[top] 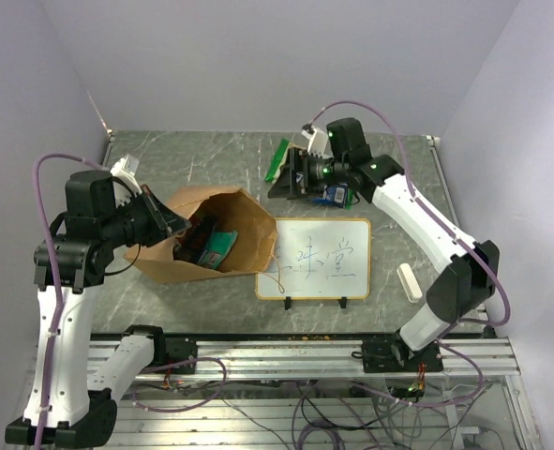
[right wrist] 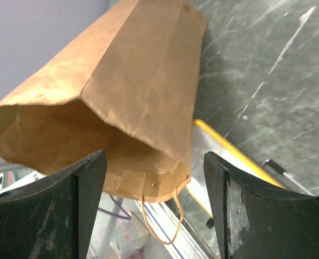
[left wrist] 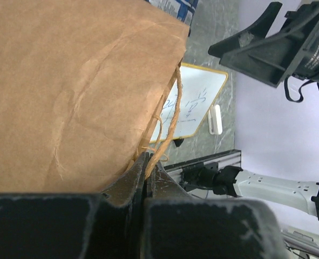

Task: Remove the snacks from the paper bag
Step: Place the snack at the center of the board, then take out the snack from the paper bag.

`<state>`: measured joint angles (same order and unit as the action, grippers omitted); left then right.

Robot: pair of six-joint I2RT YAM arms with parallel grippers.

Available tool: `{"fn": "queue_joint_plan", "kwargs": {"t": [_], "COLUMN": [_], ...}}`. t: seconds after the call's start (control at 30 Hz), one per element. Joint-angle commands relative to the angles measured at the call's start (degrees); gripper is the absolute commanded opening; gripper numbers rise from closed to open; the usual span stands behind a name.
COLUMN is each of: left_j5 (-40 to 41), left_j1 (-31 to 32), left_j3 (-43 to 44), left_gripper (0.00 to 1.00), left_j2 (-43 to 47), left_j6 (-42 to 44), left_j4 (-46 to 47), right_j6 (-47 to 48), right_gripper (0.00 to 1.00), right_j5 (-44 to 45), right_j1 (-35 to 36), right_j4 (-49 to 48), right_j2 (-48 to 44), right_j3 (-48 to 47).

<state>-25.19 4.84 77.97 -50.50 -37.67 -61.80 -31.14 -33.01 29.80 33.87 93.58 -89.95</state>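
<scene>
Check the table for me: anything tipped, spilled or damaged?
The paper bag lies tipped on its side, mouth toward the whiteboard, snack packets still inside, its handle pinched by the left gripper. Nothing looks spilled or torn.

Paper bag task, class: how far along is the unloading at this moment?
Done: a few snacks lie on the table beyond the whiteboard. In hand: the left gripper is shut on the paper bag's handle, the right gripper open facing its mouth. Left: more packets sit inside the bag.
</scene>
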Motion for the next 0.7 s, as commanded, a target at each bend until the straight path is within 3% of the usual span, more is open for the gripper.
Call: {"fn": "queue_joint_plan", "kwargs": {"t": [0.0,0.1,0.23,0.4,0.53,0.67], "left_j5": [-2.94,-5.13,-5.08,-2.37,-1.15,0.95], "left_j1": [-0.62,-0.62,-0.62,-0.61,-0.62,-0.61], "left_j3": [-2.17,-3.84,-4.66,-5.78,-6.15,-4.85], "left_gripper": [0.07,0.07,0.07,0.07,0.07,0.07], "left_j2": [2.88,3.47,2.94,3.01,2.6,1.76], "left_j6": [-0.58,-4.54,-7.28,-9.98,-11.83,-9.83], "left_j4": [0.42,3.73,6.81,8.92,8.5,6.46], "right_j6": [0.51,-1.06,-3.12,0.12,8.4,17.12], "right_gripper": [0.71,0.7,0.65,0.49,0.44,0.41], "right_j5": [4.86,10.23,25.76,38.37,40.8,35.19], "right_j1": [6.46,12.21,20.71,30.48,34.88,38.93], "right_j4": [-0.13,-6.22,-9.73,-21.88,-27.82,-33.92], "right_j2": [-4.65,-8.39,-9.35,-9.19,-6.17,-3.51], "right_j3": [4.36,9.12,12.19,17.79,19.35,20.45]}}
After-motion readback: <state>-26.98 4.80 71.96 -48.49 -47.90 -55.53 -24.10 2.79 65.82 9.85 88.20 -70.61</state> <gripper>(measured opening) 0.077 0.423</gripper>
